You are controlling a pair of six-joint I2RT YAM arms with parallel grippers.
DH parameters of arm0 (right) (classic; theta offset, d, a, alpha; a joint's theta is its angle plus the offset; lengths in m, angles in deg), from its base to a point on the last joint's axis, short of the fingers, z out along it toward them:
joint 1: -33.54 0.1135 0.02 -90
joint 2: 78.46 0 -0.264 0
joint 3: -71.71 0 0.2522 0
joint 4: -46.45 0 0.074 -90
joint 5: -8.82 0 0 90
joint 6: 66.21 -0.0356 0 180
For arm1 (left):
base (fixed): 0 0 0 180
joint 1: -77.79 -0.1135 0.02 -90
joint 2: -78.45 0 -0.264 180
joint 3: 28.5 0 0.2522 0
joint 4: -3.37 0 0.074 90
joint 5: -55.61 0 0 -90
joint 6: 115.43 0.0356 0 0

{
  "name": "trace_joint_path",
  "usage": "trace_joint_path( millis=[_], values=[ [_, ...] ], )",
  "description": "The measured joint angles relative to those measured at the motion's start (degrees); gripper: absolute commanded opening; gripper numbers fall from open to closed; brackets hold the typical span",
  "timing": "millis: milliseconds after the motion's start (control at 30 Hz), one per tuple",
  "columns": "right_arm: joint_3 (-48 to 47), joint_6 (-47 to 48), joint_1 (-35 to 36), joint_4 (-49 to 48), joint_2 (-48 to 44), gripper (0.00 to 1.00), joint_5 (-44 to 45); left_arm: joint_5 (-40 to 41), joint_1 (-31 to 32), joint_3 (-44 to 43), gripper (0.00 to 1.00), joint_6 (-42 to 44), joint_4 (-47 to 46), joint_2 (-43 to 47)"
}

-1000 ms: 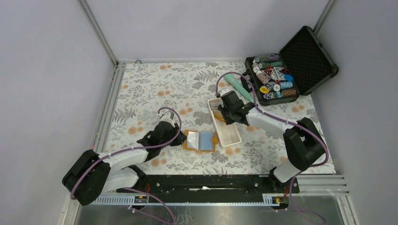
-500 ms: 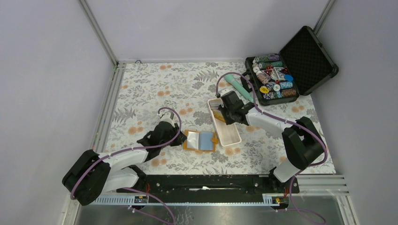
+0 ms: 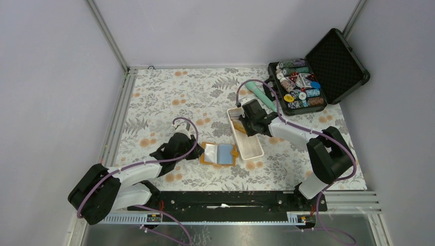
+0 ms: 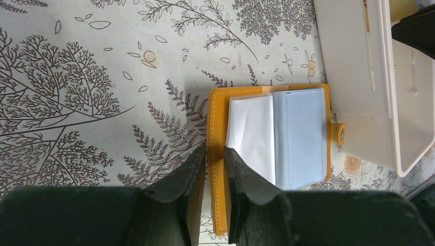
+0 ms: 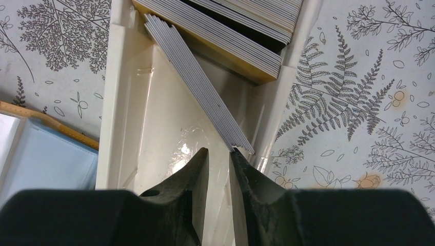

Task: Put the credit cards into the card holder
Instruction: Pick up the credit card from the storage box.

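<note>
The orange card holder (image 3: 219, 153) lies open on the floral cloth and shows a white and a light blue pocket (image 4: 277, 138). My left gripper (image 3: 199, 152) is shut on its left cover edge (image 4: 214, 154). The credit cards (image 5: 200, 82) are a grey stack leaning across the far end of the long white tray (image 5: 123, 102), with a second white and tan stack (image 5: 241, 36) behind it. My right gripper (image 5: 219, 151) is down inside the tray (image 3: 251, 148), its jaws a narrow gap apart and empty. The right fingertip (image 5: 241, 156) touches the lower end of the leaning stack.
An open black case (image 3: 336, 59) full of poker chips (image 3: 300, 87) stands at the back right. A teal object (image 3: 260, 93) lies just beyond the tray. The tray's near end sits close to the holder's snap tab (image 4: 339, 133). A metal rail (image 3: 115, 118) runs along the left.
</note>
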Motion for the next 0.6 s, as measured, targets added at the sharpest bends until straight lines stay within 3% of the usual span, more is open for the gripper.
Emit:
trace_joint_path(
  millis=[600],
  values=[
    [0.7, 3.7, -0.4, -2.7, -0.1, 0.26, -5.4, 0.0, 0.0, 0.0, 0.22, 0.0, 0.0, 0.0]
  ],
)
